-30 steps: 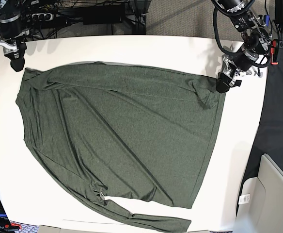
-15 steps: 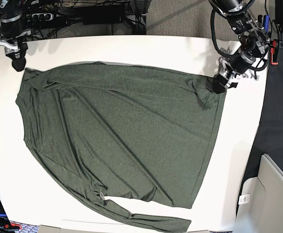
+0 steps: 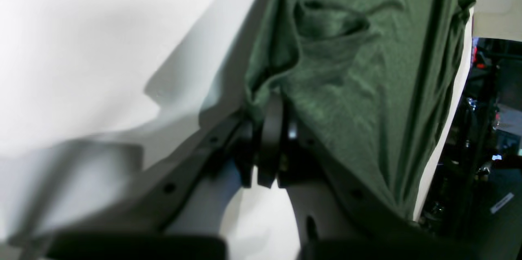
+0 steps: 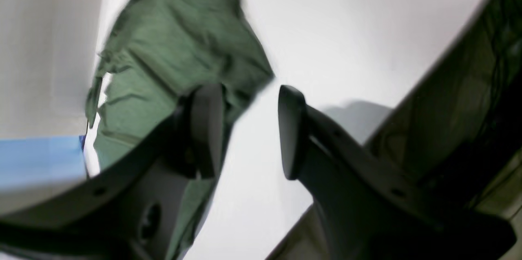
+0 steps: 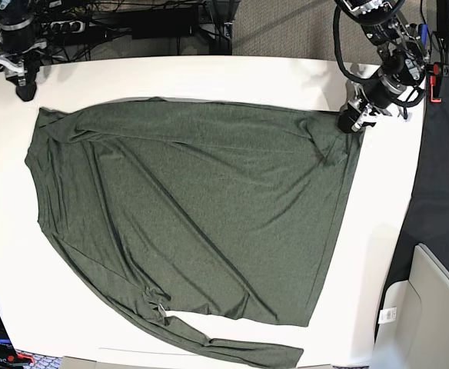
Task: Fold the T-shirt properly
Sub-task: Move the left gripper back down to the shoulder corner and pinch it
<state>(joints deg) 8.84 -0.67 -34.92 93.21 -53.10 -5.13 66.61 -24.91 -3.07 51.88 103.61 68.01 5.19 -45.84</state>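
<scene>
The T-shirt (image 5: 186, 223), a dark olive-green long-sleeved knit, lies spread flat across most of the white worktop (image 5: 378, 261), one sleeve trailing along the near edge. At the far right corner of the garment, the left gripper (image 5: 349, 121) has its jaws pressed together on a bunched fold of the fabric, the cloth puckering around the dark fingers (image 3: 270, 137) in the wrist view. Near the far left corner of the worktop, the right gripper (image 5: 26, 91) hangs with its jaws spread and empty, just beyond the T-shirt's edge.
</scene>
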